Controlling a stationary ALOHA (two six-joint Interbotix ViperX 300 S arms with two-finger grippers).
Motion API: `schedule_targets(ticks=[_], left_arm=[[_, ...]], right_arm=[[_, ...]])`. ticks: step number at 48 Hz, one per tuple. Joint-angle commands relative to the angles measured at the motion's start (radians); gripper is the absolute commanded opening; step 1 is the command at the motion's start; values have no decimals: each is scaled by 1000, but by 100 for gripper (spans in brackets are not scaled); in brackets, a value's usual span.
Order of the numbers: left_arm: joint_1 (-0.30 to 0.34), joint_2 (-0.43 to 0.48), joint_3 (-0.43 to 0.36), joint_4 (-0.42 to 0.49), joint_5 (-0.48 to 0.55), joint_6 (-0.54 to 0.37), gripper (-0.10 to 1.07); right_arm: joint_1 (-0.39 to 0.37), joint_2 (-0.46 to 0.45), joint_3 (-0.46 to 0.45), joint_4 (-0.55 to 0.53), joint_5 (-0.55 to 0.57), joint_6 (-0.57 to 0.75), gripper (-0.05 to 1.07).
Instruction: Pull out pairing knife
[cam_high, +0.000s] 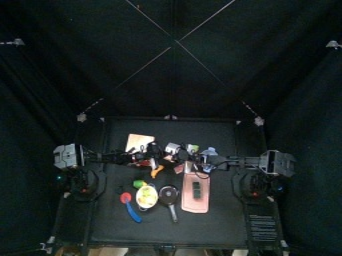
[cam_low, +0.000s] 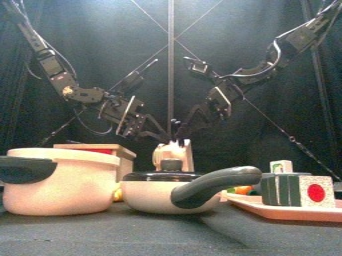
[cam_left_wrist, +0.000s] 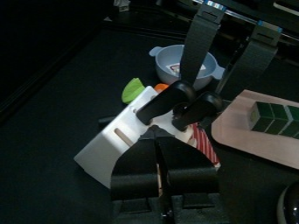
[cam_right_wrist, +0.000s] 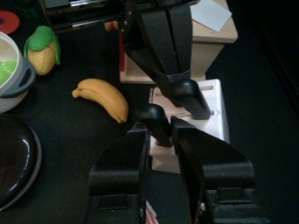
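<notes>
The knife block (cam_low: 171, 157) is pale wood and stands mid-table behind the pan. It also shows in both wrist views, knife block (cam_left_wrist: 114, 145) and knife block (cam_right_wrist: 212, 112). My left gripper (cam_left_wrist: 166, 147) is shut near the block's top and reaches it from the left (cam_low: 134, 118). No knife handles stick out of the block's top. My right gripper (cam_right_wrist: 162, 131) comes in from the right (cam_low: 191, 122) and is open near the block's top.
A cream pot (cam_low: 54, 180) and a pan with a black handle (cam_low: 187, 188) stand at the table's front. A pink tray (cam_low: 283, 206) with toy blocks lies front right. A banana (cam_right_wrist: 103, 98) and corn (cam_right_wrist: 45, 48) lie beside the block.
</notes>
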Motion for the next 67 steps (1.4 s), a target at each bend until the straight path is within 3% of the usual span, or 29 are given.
schedule_targets(ticks=[1, 36, 67], left_arm=[[3, -14, -12, -2, -5, 2, 12], [3, -14, -21, -5, -3, 2, 12], [0, -8, -29, -5, -3, -2, 12]], right_arm=[[0, -11, -6, -6, 14, 6, 51], [32, -29, -21, -61, 8, 5, 41], [51, -64, -43, -71, 0, 5, 41]])
